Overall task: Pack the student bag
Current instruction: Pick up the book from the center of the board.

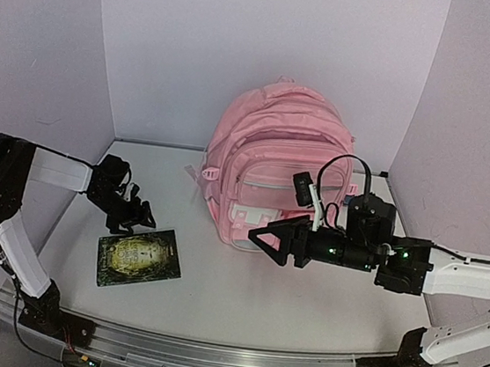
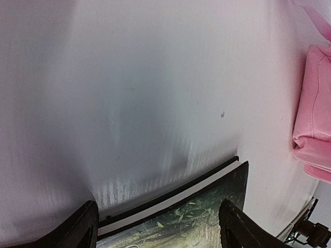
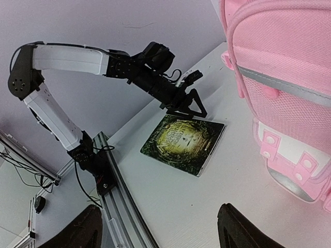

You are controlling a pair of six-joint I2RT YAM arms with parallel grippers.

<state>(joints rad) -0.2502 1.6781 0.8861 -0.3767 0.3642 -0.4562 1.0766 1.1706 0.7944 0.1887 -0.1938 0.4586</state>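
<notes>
The student bag (image 1: 269,164) stands upright at the back of the table, a large light-pink backpack with its front pockets facing me; it also shows in the right wrist view (image 3: 284,72) and at the right edge of the left wrist view (image 2: 315,113). A dark green book (image 1: 139,257) lies flat to its left. My left gripper (image 1: 139,216) hovers open over the book's far edge (image 2: 191,217), its fingers side by side along that edge without touching it. My right gripper (image 1: 270,239) hangs open and holds nothing in front of the bag's lower pocket, pointing left toward the book (image 3: 183,142).
An aluminium rail (image 1: 208,352) runs along the table's near edge, with both arm bases bolted to it. Pale walls close in the back and both sides. The left arm (image 3: 67,57) reaches across from the left wall side.
</notes>
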